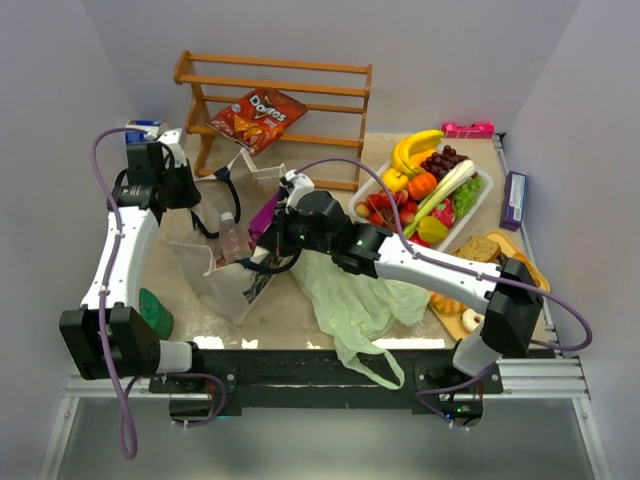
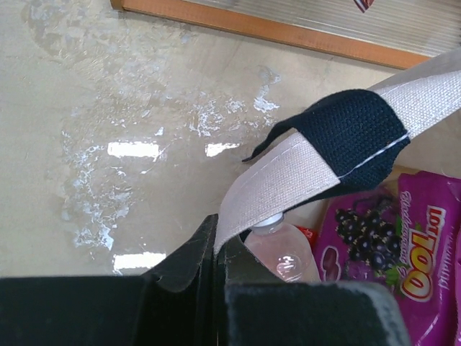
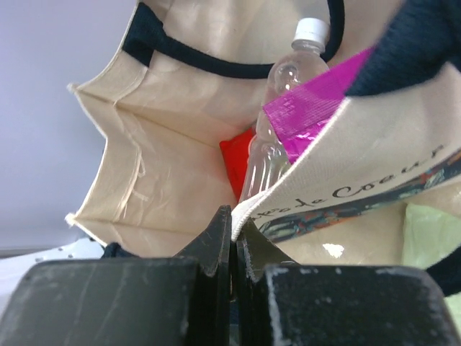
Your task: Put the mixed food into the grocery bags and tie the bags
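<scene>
Glossy beige tabletop [image 2: 108, 108], streaked with glare. On the table's left, coarse woven tote [image 1: 222, 275] held agape: left gripper [image 2: 216, 241] clenched on one rim beside a black handle patch [image 2: 353, 133], right gripper [image 3: 233, 223] clenched on the printed rim. Inside: ribbed transparent bottle [image 3: 284, 86], shiny purple packet [image 2: 403, 252], red packet [image 3: 234, 162] (mostly hidden). Crinkly pale green bag [image 1: 365, 300] slumped beside, partly covered by the right arm.

Beige tote [image 3: 166, 144] with black handles [image 3: 209, 66], purple packet [image 2: 425, 245], pale green bag [image 1: 360, 300].
</scene>
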Robot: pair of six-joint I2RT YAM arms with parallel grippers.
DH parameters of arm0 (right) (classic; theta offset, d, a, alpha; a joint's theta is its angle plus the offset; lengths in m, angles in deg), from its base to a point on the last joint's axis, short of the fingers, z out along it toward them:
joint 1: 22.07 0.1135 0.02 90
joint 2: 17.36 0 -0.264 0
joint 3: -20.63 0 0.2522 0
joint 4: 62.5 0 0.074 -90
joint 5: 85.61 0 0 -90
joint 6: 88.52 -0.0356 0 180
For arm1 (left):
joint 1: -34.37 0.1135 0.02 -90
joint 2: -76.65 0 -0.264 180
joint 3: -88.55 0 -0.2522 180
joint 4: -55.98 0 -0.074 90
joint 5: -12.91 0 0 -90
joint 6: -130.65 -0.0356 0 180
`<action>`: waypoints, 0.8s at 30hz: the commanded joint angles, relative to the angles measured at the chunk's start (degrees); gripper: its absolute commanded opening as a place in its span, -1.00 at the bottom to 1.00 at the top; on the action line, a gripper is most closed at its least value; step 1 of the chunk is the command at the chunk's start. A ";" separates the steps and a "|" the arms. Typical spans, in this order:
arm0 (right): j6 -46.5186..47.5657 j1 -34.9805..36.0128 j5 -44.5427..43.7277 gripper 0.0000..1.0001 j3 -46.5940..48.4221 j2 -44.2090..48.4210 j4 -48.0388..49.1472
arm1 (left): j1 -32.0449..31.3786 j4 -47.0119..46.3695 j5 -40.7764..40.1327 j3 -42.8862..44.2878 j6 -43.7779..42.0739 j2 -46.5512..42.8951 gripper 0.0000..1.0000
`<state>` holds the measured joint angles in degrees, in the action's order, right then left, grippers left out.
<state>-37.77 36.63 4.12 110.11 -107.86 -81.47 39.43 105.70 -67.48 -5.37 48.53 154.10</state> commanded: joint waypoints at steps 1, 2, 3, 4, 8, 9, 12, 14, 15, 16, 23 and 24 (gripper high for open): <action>-0.57 0.01 2.12 -1.00 7.76 -1.78 11.62 | 0.04 -5.28 0.07 1.95 -0.15 -2.74 -1.00; -0.57 0.01 2.64 -1.00 8.29 -2.57 11.89 | 0.04 -5.73 -0.63 2.04 0.20 -3.27 -1.00; -1.18 0.10 3.08 -1.00 8.82 -3.10 12.33 | 0.12 -6.34 -1.16 2.04 0.73 -3.79 -1.00; -1.27 0.10 3.26 -1.00 9.70 -3.63 13.46 | 0.21 -7.91 -2.47 1.95 0.91 -3.97 -1.00; -1.19 0.19 3.79 -1.00 15.14 -8.10 13.75 | 1.61 -7.05 -9.86 5.20 0.65 -1.87 -1.00; -0.66 0.19 4.31 -1.00 16.90 -10.46 13.04 | 2.23 -6.79 -12.04 6.08 0.65 -0.73 -1.00; -0.66 0.19 6.24 -1.00 23.23 -14.69 12.16 | 5.04 -5.73 -16.54 8.98 0.73 0.77 -1.00; -1.01 0.28 7.30 -1.00 28.41 -19.79 11.11 | 7.49 -5.55 -18.91 9.95 0.73 1.04 -1.00; -1.44 0.28 7.91 -1.00 30.34 -21.89 10.58 | 8.29 -5.73 -19.97 10.04 0.65 1.04 -1.00; -1.71 0.19 9.49 -1.00 34.45 -25.31 9.70 | 9.08 -5.82 -22.15 10.13 0.56 1.04 -1.00; -2.60 0.89 12.66 -1.00 51.26 -39.55 9.52 | 18.31 -6.96 -23.41 9.95 1.44 2.70 -1.00; -2.33 0.98 12.67 -1.00 55.02 -41.15 9.17 | 18.84 -6.96 -23.40 10.13 1.44 3.14 -1.00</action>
<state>-39.65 36.63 14.00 153.10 -146.35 -79.92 55.23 105.92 -87.87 0.59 48.79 157.08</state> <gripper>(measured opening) 0.014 0.056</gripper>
